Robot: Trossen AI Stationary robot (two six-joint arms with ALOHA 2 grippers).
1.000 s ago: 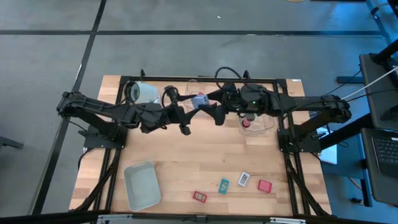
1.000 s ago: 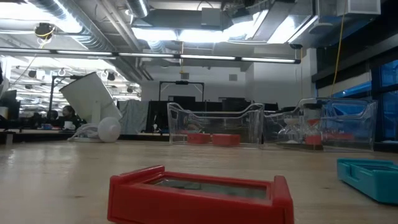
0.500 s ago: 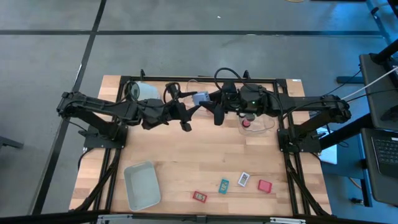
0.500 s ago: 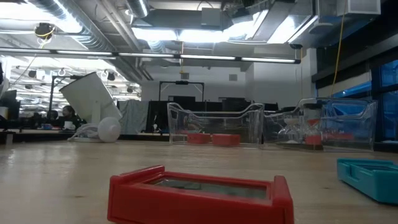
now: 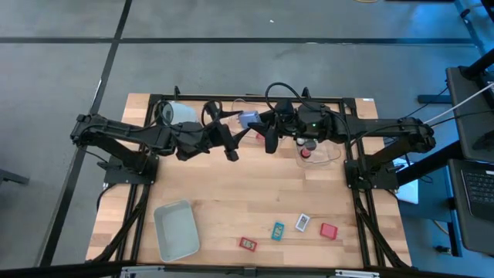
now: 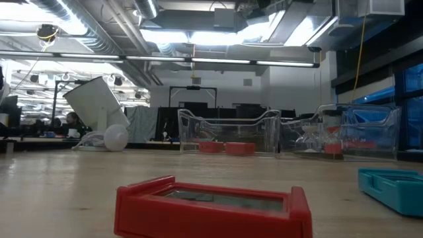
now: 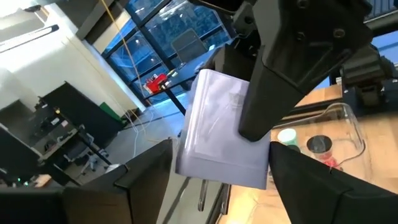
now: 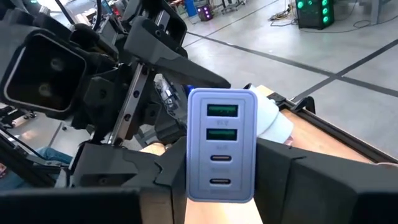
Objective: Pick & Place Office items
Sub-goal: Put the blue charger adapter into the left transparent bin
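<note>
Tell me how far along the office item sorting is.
Done: a few pieces lie in the clear bin. In hand: the pale blue block, held in mid-air by the right gripper with shut jaws, between the left gripper and its open jaws. Left: red card, teal card, white card and red piece at the table's front.

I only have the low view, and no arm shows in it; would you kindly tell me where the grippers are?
Observer: Both meet in the air above the far side of the table, the left gripper facing the right gripper.
Operator: Is anything held?
Observer: Yes, the right gripper's fingers are shut on a pale blue block.
Operator: And the left one?
Observer: Its fingers stand open on either side of that block.
</note>
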